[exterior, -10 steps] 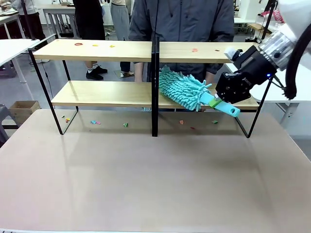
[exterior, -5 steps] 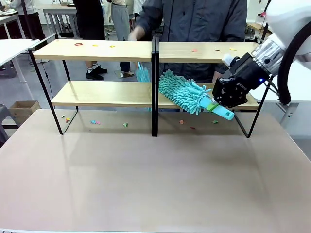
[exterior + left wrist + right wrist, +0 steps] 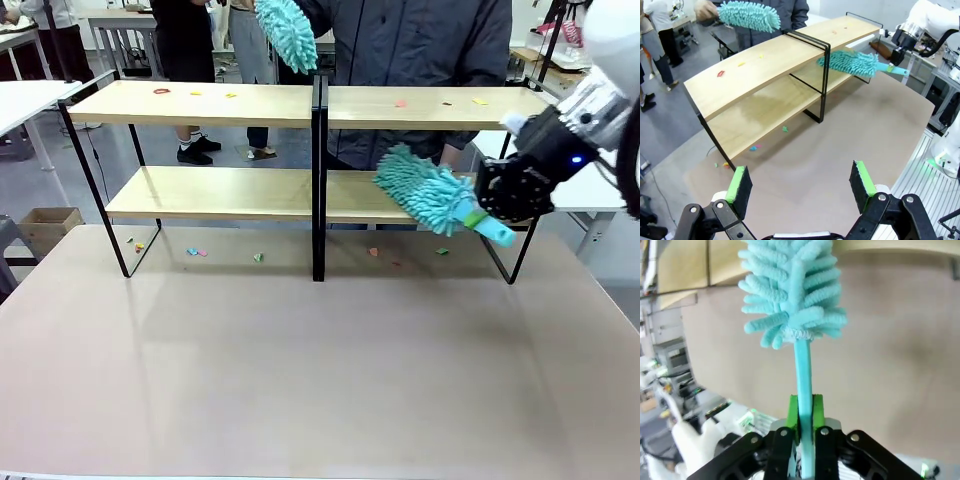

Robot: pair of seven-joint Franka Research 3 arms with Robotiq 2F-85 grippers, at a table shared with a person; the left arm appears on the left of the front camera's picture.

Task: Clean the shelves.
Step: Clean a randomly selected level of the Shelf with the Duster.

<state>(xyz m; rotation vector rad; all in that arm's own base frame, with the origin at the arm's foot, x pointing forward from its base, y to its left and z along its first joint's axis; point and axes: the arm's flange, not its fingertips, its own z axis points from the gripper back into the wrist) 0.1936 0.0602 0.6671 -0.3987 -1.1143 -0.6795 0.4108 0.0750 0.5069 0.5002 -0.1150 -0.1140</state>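
**Shelves mid-clean: R tool grips a duster, scraps on top tier**

The shelves (image 3: 200,105) stand across the far half of the brown counter (image 3: 300,360), w/ a black centre post (image 3: 318,180) splitting them into left and right bays.

Contents, top tier:
- The left board carries a red scrap (image 3: 161,91) and two yellowish ones just right of it.
- The right board carries a pinkish scrap (image 3: 400,103) and a yellow one nearer the right end.

More coloured bits (image 3: 196,252) lie on the counter under the lower tier, on both sides of the post.

The right tool (image 3: 478,212) is clamped on the handle of a teal duster (image 3: 425,190). The wrist view shows its green pads (image 3: 794,412) pressed to both sides of the stem. The fluffy head sits at the lower right bay, tilted up toward the post. Can't tell whether the fibres touch the board.

The left tool (image 3: 801,182) hangs high over the near counter, jaws spread wide w/ nothing between them.

Behind the shelves, a person (image 3: 410,45) holds a second duster (image 3: 288,30) above the top left board, clear of it.

A cardboard box (image 3: 45,225) sits on the floor at far left; its contents are not visible.
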